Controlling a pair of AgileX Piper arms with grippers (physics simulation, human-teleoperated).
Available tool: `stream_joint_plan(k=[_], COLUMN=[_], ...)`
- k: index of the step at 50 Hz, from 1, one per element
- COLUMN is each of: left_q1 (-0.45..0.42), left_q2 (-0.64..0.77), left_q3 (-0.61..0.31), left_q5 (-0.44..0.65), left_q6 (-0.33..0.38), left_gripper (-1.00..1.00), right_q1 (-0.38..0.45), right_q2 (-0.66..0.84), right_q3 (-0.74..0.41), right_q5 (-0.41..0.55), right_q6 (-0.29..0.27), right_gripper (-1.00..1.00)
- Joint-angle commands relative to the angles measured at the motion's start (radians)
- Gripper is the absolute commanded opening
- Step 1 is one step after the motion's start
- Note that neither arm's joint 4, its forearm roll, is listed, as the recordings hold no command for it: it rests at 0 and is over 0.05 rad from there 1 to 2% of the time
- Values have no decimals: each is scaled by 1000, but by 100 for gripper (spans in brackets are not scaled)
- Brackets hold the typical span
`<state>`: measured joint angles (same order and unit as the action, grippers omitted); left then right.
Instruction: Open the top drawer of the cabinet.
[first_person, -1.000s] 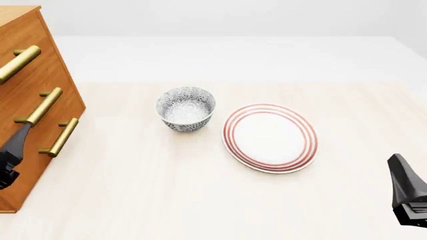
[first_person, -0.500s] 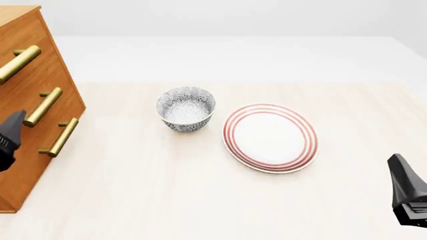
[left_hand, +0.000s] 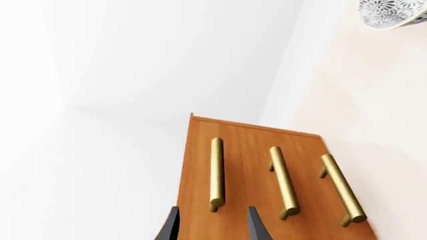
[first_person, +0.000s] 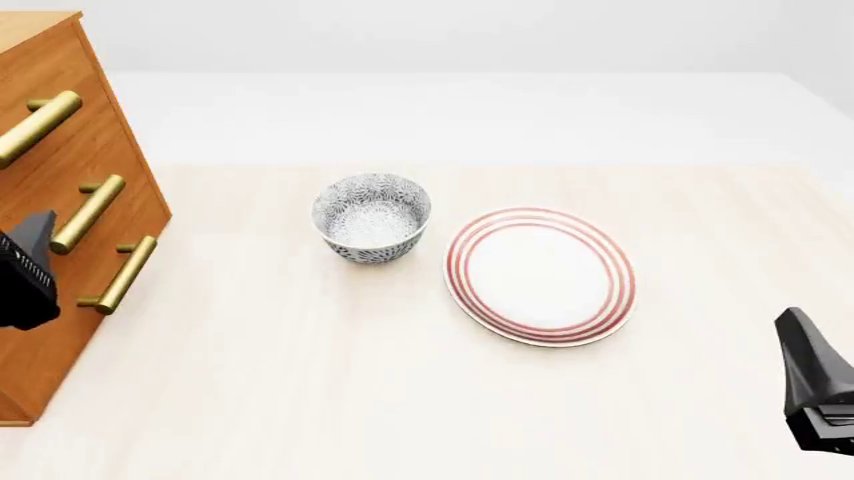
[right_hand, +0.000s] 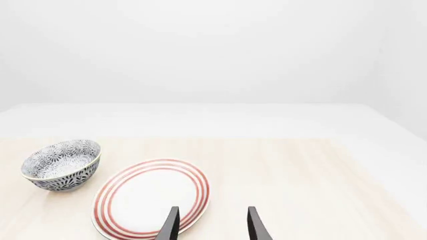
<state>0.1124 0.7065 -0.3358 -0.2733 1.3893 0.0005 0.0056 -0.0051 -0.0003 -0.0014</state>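
The cabinet (first_person: 94, 160) stands at the table's left edge, an orange-brown chest with three brass bar handles. Its top drawer (first_person: 67, 72) is flush with the two below, and its handle (first_person: 36, 126) is the uppermost bar. My left gripper (first_person: 30, 258) hangs open in front of the cabinet face, level with the middle and lower handles. In the left wrist view the top handle (left_hand: 216, 172) lines up with the gap between my fingers (left_hand: 253, 226), still ahead of them and untouched. My right gripper (first_person: 811, 385) is open and empty at the front right.
A patterned grey bowl (first_person: 371, 217) sits mid-table, with a white plate with red rings (first_person: 539, 275) just right of it. In the right wrist view the plate (right_hand: 152, 197) lies just ahead of that gripper (right_hand: 212, 227). Bare light wood table (first_person: 334, 380) lies in front.
My left gripper has risen along the cabinet face, from beside the lowest handle to about the middle one, and turned. The right arm, bowl and plate have not moved.
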Motion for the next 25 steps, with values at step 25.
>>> stream_joint_plan(k=[25], left_q1=[39], left_q2=[209], left_q3=[-52], left_q5=[-154], left_q6=[0], left_gripper=[100], right_q1=[0], right_q2=[-1], right_q3=[1], right_q5=[0], right_q6=[0], right_gripper=[100])
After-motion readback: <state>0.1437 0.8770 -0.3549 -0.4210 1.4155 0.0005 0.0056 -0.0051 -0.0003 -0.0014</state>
